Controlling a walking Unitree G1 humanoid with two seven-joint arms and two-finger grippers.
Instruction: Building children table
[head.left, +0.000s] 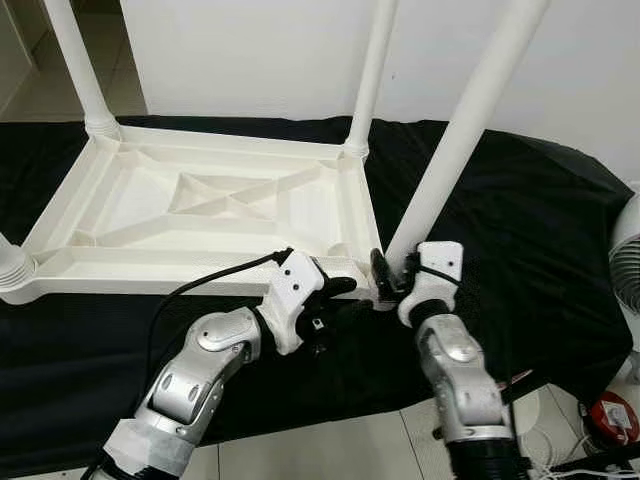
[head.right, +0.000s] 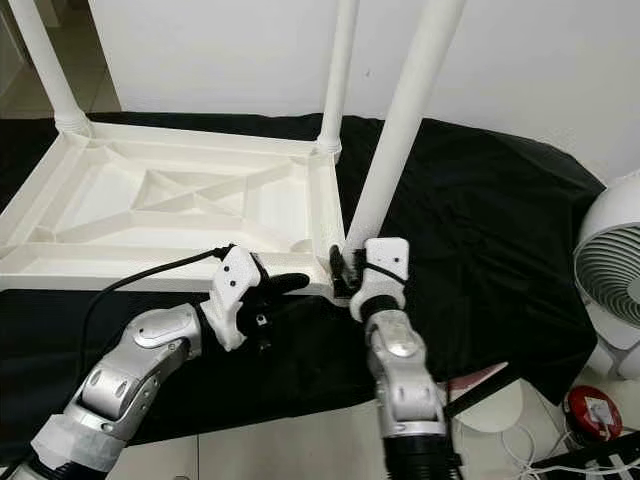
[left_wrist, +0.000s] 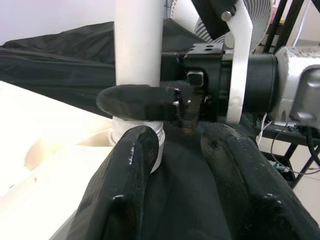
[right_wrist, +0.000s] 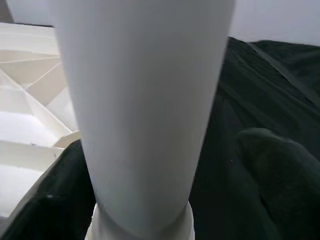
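A white plastic table (head.left: 200, 205) lies upside down on a black cloth (head.left: 520, 230). Legs stand at its far left corner (head.left: 75, 60) and far right corner (head.left: 372, 70). At the near right corner a third leg (head.left: 460, 130) leans up and to the right. My right gripper (head.left: 392, 272) is shut on the base of this leg; in the right wrist view the leg (right_wrist: 145, 110) stands between the two black fingers (right_wrist: 280, 165). My left gripper (head.left: 338, 305) stands open just left of that corner, over the cloth, with nothing between its fingers (left_wrist: 132, 165).
A white fan (head.right: 615, 260) stands on the floor at the right, with a red object (head.right: 592, 412) and cables below it. A leg with a ribbed base stands at the table's near left corner. A white wall runs behind.
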